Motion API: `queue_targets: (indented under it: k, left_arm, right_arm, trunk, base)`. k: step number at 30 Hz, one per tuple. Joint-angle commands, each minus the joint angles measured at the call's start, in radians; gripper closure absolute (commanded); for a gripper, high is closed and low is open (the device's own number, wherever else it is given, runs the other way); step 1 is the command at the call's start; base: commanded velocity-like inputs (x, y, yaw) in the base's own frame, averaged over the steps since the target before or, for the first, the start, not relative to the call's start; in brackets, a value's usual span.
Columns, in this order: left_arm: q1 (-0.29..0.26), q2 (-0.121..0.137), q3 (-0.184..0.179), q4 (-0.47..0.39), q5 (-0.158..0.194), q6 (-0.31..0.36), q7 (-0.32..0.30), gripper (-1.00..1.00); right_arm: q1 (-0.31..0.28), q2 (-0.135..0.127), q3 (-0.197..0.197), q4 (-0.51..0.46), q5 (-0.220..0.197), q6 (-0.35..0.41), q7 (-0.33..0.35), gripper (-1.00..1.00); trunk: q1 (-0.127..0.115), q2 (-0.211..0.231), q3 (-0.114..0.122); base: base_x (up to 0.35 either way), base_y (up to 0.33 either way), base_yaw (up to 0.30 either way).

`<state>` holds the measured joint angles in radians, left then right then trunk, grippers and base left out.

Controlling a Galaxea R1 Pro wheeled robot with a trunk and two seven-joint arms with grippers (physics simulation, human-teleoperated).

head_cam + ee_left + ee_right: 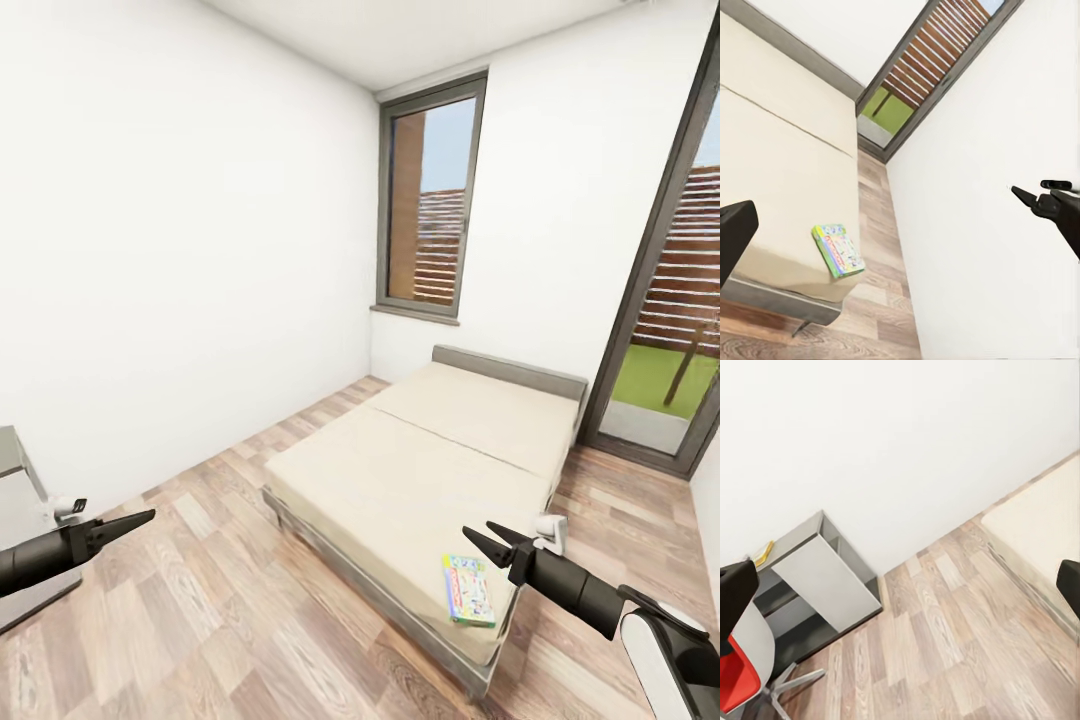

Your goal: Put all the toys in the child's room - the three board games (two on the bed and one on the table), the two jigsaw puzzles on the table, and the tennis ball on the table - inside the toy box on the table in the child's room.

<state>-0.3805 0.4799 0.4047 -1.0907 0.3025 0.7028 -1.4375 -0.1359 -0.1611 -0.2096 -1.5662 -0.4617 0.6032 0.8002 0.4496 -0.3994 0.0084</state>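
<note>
Beside bed (420, 470), right pincer (478, 540) spread, outstretched

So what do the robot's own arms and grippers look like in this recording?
Both arms end in matte black tapered forearms. The left gripper and the right gripper each have two slim, pointed black fingers. A small white block with a dark lens, probably the wrist camera, sits on each wrist. The right arm has a glossy white shell with a black joint further up. No cables or markings are visible.

Ahead of the gripper, wood plank floor (937, 645) runs to a white wall (892, 442). A grey table (821, 577) stands against it, beside a red and white swivel chair (746, 667); the bed (1042, 521) lies opposite.
</note>
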Motion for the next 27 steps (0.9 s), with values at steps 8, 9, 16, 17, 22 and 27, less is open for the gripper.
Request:
queue_targets:
  k: [8, 9, 16, 17, 22, 27]
  left_arm:
    - [0.000, 0.000, 0.000, 0.000, 0.002, 0.011, -0.003, -1.00]
    - [-0.001, 0.000, 0.000, 0.000, 0.002, 0.011, -0.003, -1.00]
    - [0.000, 0.000, 0.000, 0.000, 0.001, 0.010, -0.003, -1.00]
    - [0.000, 0.000, 0.000, 0.000, 0.002, 0.010, -0.003, -1.00]
    - [-0.001, 0.000, 0.000, 0.001, 0.002, 0.009, -0.003, -1.00]
    - [0.000, 0.000, 0.000, 0.000, 0.003, 0.009, -0.003, -1.00]
  right_arm:
    - [-0.001, 0.000, -0.001, 0.001, -0.006, 0.007, 0.001, -1.00]
    - [-0.001, 0.000, -0.001, 0.001, -0.006, 0.007, 0.001, -1.00]
    - [-0.001, 0.000, -0.001, 0.001, -0.006, 0.007, 0.000, -1.00]
    - [-0.001, 0.000, -0.001, 0.001, -0.006, 0.007, 0.000, -1.00]
    - [-0.001, 0.000, -0.001, 0.002, -0.006, 0.006, -0.001, -1.00]
    - [-0.001, 0.000, -0.001, 0.003, -0.006, 0.006, -0.001, -1.00]
  trunk:
    - [0.000, -0.001, 0.009]
    - [0.000, -0.001, 0.010]
    - [0.000, -0.001, 0.018]
    - [0.000, -0.001, 0.019]
    - [0.000, -0.001, 0.025]
    - [0.000, -0.001, 0.031]
  base:
    - [0.000, 0.126, -0.219]
    - [0.000, 0.157, -0.219]
    - [0.000, 0.167, -0.219]
    - [0.000, 0.159, -0.219]
    - [0.000, 0.090, -0.219]
    - [0.000, 0.023, -0.219]
